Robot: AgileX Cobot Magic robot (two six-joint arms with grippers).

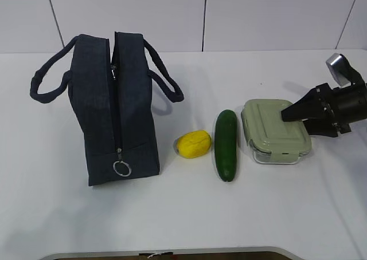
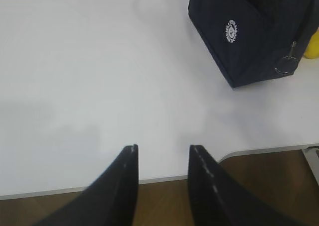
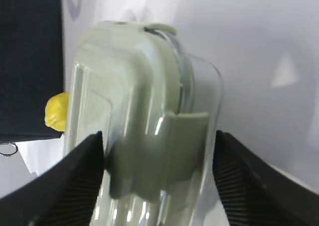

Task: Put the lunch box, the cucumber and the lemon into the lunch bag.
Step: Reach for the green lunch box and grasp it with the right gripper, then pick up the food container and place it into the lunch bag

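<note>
Straddling the lunch box (image 3: pixel 134 136), the right gripper (image 3: pixel 157 151) has its jaws spread wide on either side of the sage-green lid, not visibly clamped. Beyond the box lie the cucumber (image 1: pixel 226 145), the lemon (image 1: pixel 193 144), then the upright navy lunch bag (image 1: pixel 114 108). Far off, the left gripper (image 2: pixel 162 154) hangs partly parted over the white table (image 2: pixel 99 76), holding nothing.

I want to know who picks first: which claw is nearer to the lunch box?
The right claw: its open fingers straddle the lunch box. The left claw is over bare table by the front edge, beyond the lunch bag.
</note>
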